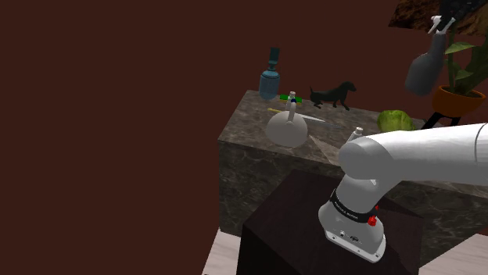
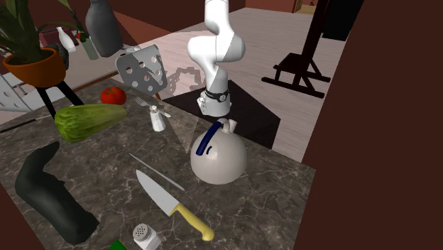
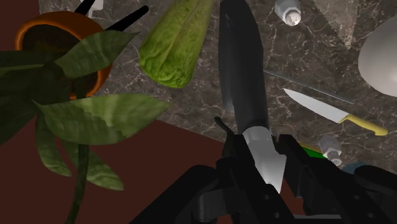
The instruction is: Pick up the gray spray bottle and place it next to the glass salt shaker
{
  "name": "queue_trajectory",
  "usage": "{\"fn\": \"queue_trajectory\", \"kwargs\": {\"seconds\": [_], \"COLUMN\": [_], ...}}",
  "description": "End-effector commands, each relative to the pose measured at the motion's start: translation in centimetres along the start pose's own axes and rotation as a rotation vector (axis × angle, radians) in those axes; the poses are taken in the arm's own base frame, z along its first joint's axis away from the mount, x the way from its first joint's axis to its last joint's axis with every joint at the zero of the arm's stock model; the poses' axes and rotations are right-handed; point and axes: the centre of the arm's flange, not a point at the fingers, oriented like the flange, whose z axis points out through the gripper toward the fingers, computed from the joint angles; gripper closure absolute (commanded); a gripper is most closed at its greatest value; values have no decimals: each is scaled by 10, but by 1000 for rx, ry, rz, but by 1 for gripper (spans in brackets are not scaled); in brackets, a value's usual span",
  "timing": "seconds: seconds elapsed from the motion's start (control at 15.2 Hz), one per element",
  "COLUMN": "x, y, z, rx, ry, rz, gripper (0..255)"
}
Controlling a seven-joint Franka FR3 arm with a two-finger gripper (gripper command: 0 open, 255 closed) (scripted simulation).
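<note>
Jaws are clamped on the pale head of the dark grey spray bottle (image 3: 242,83), holding it in the air well above the dark marbled surface (image 2: 270,177), close to the leaves of a potted plant (image 1: 457,74). Below it on the surface lie a green vegetable (image 2: 89,119) and a red tomato (image 2: 112,94). What looks like the glass salt shaker (image 1: 270,78), small with a holed cap, stands near a far corner of the surface in the shoulder view, well apart from the bottle. Near it are a yellow-handled knife (image 2: 174,206), a round white jug (image 2: 219,160) and a black dog figure (image 1: 332,94). A second, white shaker (image 2: 157,117) stands near the tomato.
</note>
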Motion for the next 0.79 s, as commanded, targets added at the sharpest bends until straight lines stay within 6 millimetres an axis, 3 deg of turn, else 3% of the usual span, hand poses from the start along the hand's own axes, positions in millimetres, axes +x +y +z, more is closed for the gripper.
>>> {"fn": "queue_trajectory", "kwargs": {"seconds": [0.0, 0.73], "x": [-4, -22], "y": [-2, -10], "z": [10, 64], "rx": [0, 0], "ry": [0, 0], "rz": [0, 0], "gripper": [255, 255]}}
